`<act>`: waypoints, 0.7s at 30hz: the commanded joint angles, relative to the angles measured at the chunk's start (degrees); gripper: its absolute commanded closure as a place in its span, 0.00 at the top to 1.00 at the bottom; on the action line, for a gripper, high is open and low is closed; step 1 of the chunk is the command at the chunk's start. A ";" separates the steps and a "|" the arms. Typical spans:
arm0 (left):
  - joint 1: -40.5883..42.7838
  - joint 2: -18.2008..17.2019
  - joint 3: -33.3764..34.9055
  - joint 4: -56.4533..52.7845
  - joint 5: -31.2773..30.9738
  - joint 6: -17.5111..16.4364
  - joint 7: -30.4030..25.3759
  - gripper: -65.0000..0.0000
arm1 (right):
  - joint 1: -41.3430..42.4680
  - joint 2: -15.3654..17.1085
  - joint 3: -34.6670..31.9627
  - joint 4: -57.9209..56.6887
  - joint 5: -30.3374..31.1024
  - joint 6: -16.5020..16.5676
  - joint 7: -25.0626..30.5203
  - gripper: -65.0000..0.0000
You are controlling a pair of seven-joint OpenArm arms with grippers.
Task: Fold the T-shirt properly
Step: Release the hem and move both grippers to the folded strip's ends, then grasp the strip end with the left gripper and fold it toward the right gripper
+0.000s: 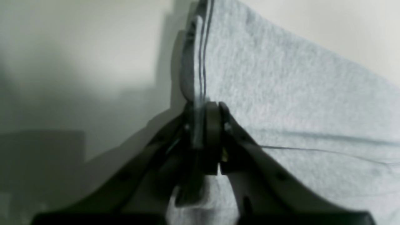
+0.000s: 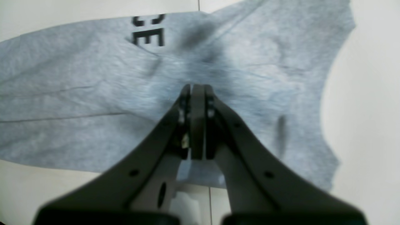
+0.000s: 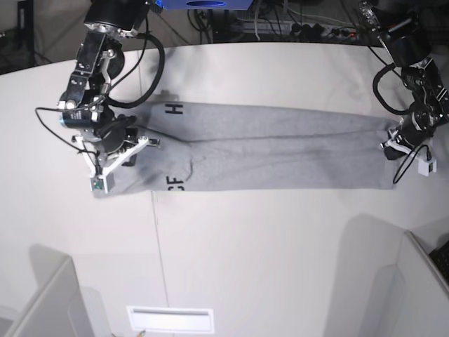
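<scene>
The grey T-shirt point(image 3: 266, 147) lies across the white table as a long band, with black letters point(image 3: 174, 109) showing near its left end. At the shirt's right end, my left gripper point(image 3: 390, 144) is shut on the stitched hem; in the left wrist view the T-shirt point(image 1: 281, 93) edge runs between the left gripper's point(image 1: 204, 107) pads. My right gripper point(image 3: 118, 151) is at the left end. In its own view the right gripper point(image 2: 197, 87) is shut, tips well above the T-shirt point(image 2: 78, 93) where creases gather, below the lettering point(image 2: 148, 36). It pinches no cloth.
The table point(image 3: 266, 239) reaches well in front of the shirt, with a seam line point(image 3: 156, 246) and a white slot point(image 3: 170, 319) near the front edge. Grey partitions point(image 3: 42, 302) point(image 3: 421, 288) stand at both front corners. Cables point(image 3: 280, 24) lie behind the table.
</scene>
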 commanded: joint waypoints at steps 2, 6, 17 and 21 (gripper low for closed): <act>-0.12 -2.37 -0.14 0.56 0.81 0.33 -1.44 0.00 | 0.82 0.11 0.07 1.19 0.44 -0.10 0.91 0.00; -0.12 -4.22 -0.14 0.74 0.81 0.24 -1.88 0.00 | 0.82 0.11 0.07 1.19 0.44 -0.10 0.91 0.00; 10.35 -2.11 0.39 30.02 0.90 0.51 -0.04 0.00 | 1.00 0.11 0.07 1.19 0.44 -0.10 0.91 0.00; 11.14 1.23 0.39 37.14 0.90 0.51 5.94 0.00 | 1.17 0.11 0.07 1.19 0.44 -0.10 0.91 0.00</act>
